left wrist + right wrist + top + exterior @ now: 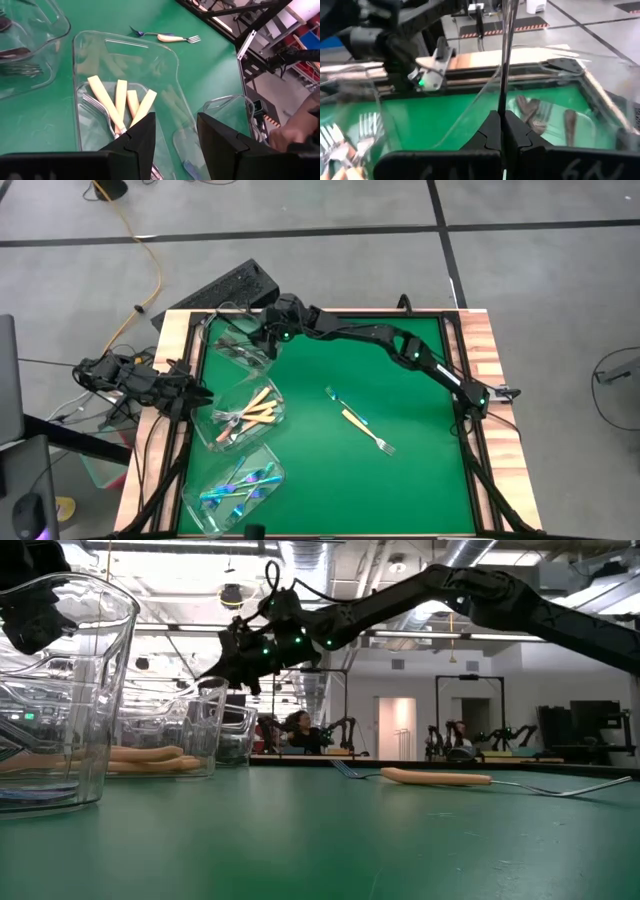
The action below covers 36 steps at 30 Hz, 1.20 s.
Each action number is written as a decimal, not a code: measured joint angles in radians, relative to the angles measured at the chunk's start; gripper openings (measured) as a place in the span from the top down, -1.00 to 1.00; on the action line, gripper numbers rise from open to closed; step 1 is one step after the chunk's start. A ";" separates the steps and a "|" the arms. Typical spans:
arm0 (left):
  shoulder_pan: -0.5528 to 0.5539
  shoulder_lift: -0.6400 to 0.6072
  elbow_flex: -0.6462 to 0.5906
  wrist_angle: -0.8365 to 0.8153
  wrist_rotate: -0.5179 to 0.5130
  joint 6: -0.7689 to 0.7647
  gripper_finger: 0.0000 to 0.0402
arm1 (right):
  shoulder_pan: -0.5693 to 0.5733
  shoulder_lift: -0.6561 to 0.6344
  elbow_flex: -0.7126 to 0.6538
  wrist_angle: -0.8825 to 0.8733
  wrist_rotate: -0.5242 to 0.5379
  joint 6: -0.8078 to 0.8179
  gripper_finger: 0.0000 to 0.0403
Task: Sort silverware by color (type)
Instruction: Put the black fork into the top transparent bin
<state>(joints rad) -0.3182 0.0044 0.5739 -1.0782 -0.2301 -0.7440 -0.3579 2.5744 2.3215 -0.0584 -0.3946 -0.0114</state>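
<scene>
Three clear tubs stand along the table's left side. The far tub holds dark silver-grey forks, the middle tub cream-handled forks, and the near tub blue-purple forks. A blue-purple fork and a cream-handled fork lie on the green mat mid-table. My right gripper hangs over the far tub, shut on a dark metal fork. My left gripper waits open at the table's left edge, facing the middle tub. My right gripper pinches the thin metal shaft of the dark fork between its two fingers. The fork runs on straight ahead past the fingertips, along the fingers. It is lifted clear above the far tub; which end is in the fingers I cannot tell.
A wooden rim frames the mat. The mat's right half and near part are bare around the two loose forks. A black box sits beyond the far left corner. A person's hand shows beyond the table.
</scene>
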 joint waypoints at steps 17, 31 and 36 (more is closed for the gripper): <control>0.000 0.000 0.000 -0.002 -0.046 -0.029 0.36 | 0.022 0.056 0.002 -0.024 0.007 -0.023 0.95; 0.000 0.000 0.000 -0.002 -0.047 -0.036 0.36 | 0.021 0.062 0.002 -0.023 0.006 -0.023 0.95; 0.000 0.000 0.000 -0.002 -0.047 -0.036 0.36 | 0.021 0.063 0.002 -0.023 0.004 -0.023 0.95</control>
<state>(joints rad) -0.3180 0.0044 0.5739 -1.0805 -0.2771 -0.7799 -0.3367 2.6369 2.3230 -0.0814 -0.3908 -0.0345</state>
